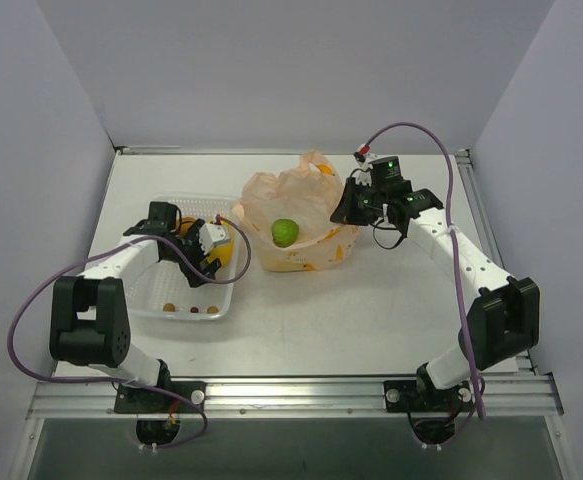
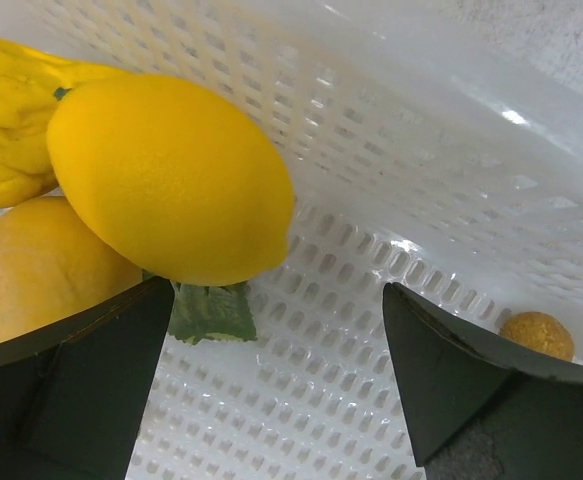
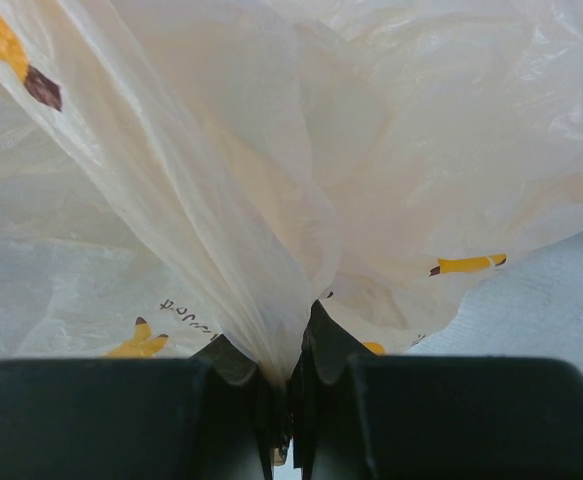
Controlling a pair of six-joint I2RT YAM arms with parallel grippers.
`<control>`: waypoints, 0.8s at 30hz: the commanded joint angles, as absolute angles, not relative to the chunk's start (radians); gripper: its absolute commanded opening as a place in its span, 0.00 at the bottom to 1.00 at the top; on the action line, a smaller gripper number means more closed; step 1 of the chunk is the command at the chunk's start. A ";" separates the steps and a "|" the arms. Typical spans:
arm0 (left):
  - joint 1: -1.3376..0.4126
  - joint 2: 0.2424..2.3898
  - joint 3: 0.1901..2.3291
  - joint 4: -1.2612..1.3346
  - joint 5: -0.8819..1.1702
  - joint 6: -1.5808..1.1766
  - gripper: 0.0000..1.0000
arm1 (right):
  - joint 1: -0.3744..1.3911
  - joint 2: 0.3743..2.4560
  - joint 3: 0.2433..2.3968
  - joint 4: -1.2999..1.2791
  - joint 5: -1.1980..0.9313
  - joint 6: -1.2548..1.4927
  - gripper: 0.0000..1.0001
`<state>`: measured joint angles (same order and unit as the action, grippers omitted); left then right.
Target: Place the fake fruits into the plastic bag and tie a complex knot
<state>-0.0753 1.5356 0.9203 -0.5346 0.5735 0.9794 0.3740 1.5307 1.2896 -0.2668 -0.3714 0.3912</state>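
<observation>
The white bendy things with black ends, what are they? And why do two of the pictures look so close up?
They are two robot arms bolted to a table. Each ends in a gripper, two fingers that pinch like tongs. The wide picture comes from a camera up above, looking down on both arms. The other two come from little cameras on the arms' wrists, so everything looks huge there. On the table sit a white tray and a thin orange bag with a green fruit inside. The left gripper is wide open in the tray, right by a yellow lemon, holding nothing. The right gripper is pinched shut on a fold of the bag.
</observation>
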 commanded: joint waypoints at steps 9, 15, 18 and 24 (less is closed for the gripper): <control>-0.064 1.445 0.999 -0.472 0.560 0.825 0.97 | 0.373 1.523 1.328 -0.276 -0.374 0.385 0.00; -0.080 1.483 1.031 -0.443 0.558 0.729 0.97 | 0.373 1.543 1.347 -0.276 -0.377 0.387 0.00; -0.089 1.502 1.031 -0.402 0.551 0.695 0.97 | 0.374 1.551 1.356 -0.276 -0.376 0.390 0.00; -0.120 1.586 1.043 -0.348 0.526 0.588 0.97 | 0.374 1.554 1.355 -0.278 -0.373 0.390 0.00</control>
